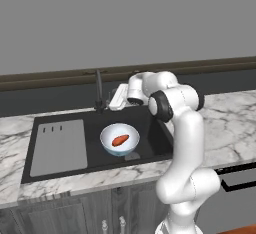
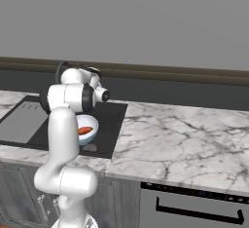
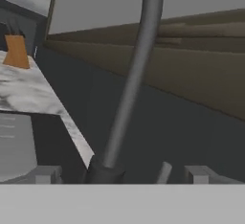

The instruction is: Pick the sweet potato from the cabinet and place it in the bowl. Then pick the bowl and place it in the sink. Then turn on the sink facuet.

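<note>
The bowl (image 1: 119,140) with the potato (image 1: 120,139) sits mid-sink (image 1: 150,123), so we're on the faucet (image 1: 99,92) step. Our gripper (image 1: 116,99), jaws wide and empty, is at the sink's back edge; next we must nudge the lever (image 3: 164,172).

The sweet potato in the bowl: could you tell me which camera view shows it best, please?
The left base view: the sweet potato lies unobstructed in the bowl. The right base view shows it partly behind the arm.

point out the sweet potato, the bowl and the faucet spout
sweet potato (image 1: 120,140), left base view, middle of its reddish body
bowl (image 1: 107,134), left base view, left part of its white rim
faucet spout (image 3: 139,65), hand view, mid-length of the upright
</note>
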### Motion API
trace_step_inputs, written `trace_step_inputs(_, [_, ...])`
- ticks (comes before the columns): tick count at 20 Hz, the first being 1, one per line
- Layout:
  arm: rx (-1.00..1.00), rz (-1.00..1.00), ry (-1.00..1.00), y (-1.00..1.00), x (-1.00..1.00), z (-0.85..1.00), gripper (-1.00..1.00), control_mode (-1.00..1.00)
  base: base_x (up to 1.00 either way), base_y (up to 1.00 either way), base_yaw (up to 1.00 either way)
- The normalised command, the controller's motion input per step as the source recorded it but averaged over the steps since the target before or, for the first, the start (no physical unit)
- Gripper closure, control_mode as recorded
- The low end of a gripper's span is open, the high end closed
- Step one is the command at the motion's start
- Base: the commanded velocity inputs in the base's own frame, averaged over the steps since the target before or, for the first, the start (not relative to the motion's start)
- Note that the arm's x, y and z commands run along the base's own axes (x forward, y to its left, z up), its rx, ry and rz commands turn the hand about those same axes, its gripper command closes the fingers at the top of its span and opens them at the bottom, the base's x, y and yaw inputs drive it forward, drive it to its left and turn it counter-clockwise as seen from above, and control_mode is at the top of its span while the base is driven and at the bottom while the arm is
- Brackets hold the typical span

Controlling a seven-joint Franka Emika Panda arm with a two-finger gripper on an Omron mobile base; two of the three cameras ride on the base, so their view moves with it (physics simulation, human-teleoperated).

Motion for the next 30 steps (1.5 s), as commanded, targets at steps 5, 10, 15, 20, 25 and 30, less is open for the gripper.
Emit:
trace_step_inputs(5, [0.09, 0.00, 0.07, 0.00, 0.51, -0.21, -1.00, -1.00, 0.00, 0.00, 0.00])
trace_step_inputs(10, [0.08, 0.00, 0.05, 0.00, 0.48, -0.28, -1.00, -1.00, 0.00, 0.00, 0.00])
trace_step_inputs(15, [0.08, -0.02, 0.03, 0.00, 0.35, -0.07, -1.00, -1.00, 0.00, 0.00, 0.00])
trace_step_inputs(20, [0.09, -0.05, 0.05, 0.00, 0.07, 0.00, -1.00, -1.00, 0.00, 0.00, 0.00])
trace_step_inputs(25, [0.12, -0.05, 0.11, -0.13, 0.00, 0.00, 1.00, -1.00, 0.00, 0.00, 0.00])
trace_step_inputs(30, [0.18, -0.07, 0.06, -0.62, 0.00, 0.00, 1.00, -1.00, 0.00, 0.00, 0.00])
